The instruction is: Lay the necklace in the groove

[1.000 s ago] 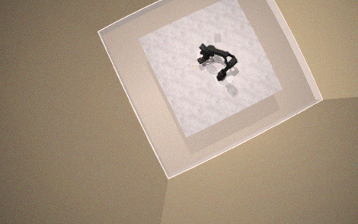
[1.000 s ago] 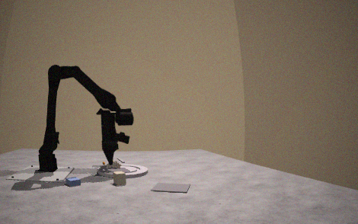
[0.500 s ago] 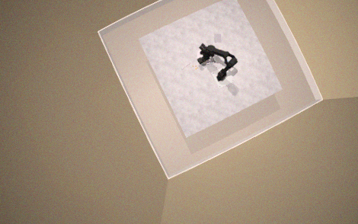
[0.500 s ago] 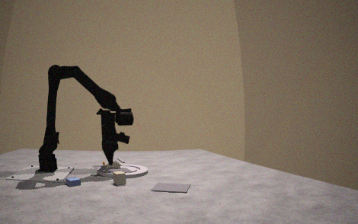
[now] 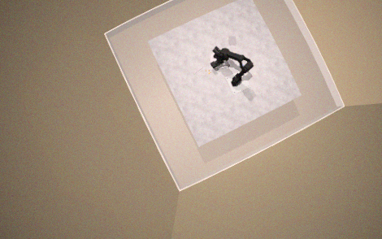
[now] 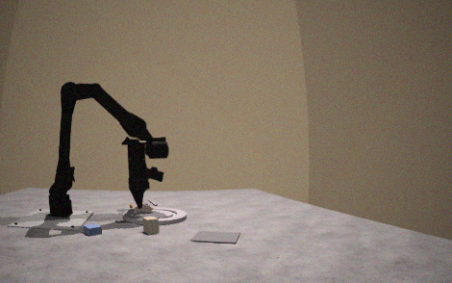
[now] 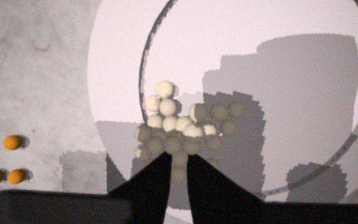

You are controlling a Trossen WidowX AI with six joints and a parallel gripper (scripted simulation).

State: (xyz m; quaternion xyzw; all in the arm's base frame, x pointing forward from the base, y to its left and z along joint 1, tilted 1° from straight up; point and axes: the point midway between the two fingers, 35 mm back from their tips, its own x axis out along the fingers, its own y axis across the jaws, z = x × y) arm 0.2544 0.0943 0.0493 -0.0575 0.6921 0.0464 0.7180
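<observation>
The pearl bead necklace (image 7: 172, 125) (image 6: 145, 209) lies bunched in a heap on the round white bead board (image 7: 240, 40) (image 6: 174, 215). The heap lies at the board's left side, just inside its dark ring groove (image 7: 144, 60). My gripper (image 7: 179, 159) (image 6: 138, 204) points straight down onto the near edge of the heap and is shut on the necklace; the bead between the fingertips lies in shadow. The black arm (image 5: 244, 63) shows small from above in the top view.
At least three orange beads (image 7: 12, 142) (image 7: 16, 176) lie on the table left of the board. In the exterior view a blue block (image 6: 92, 229), a cream cube (image 6: 150, 224) and a flat grey plate (image 6: 215, 237) lie in front of the board.
</observation>
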